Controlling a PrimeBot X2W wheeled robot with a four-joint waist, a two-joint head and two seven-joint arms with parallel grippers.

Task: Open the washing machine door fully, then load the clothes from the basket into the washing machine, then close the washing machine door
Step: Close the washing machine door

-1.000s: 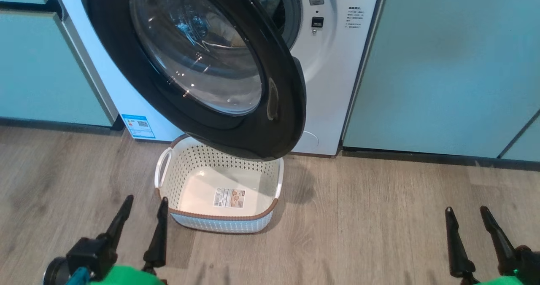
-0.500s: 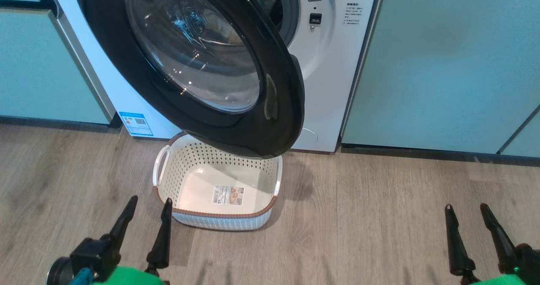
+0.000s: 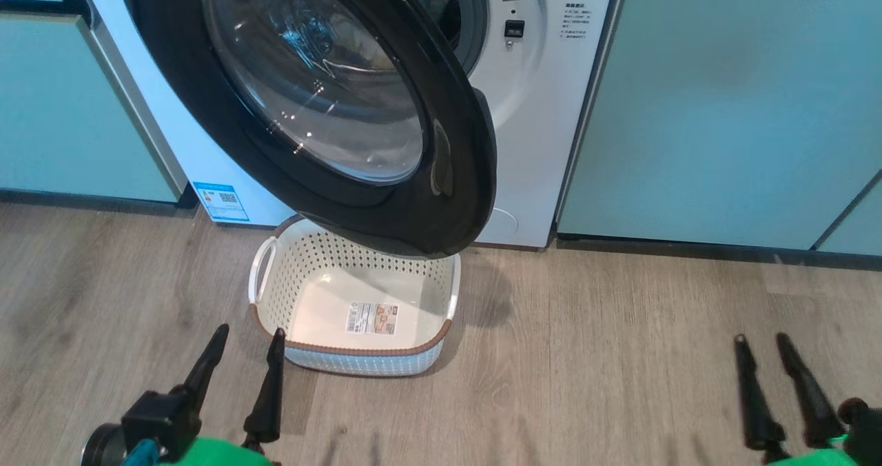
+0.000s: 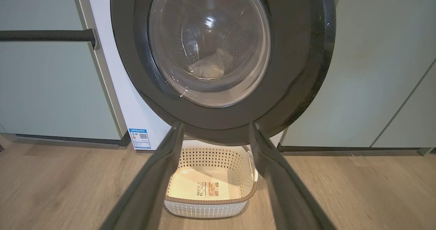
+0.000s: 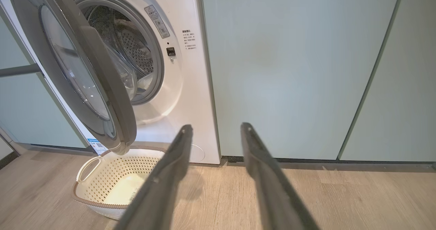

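door [image 3: 310,87] ajar — clothes [image 4: 211,66] inside, basket [image 3: 282,300] beneath

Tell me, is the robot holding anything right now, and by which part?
Nothing is held. The left gripper and the right gripper both hang open and empty over the floor, short of the basket and the washing machine door.

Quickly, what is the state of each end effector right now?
Left end effector: open, holding nothing.
Right end effector: open, holding nothing.
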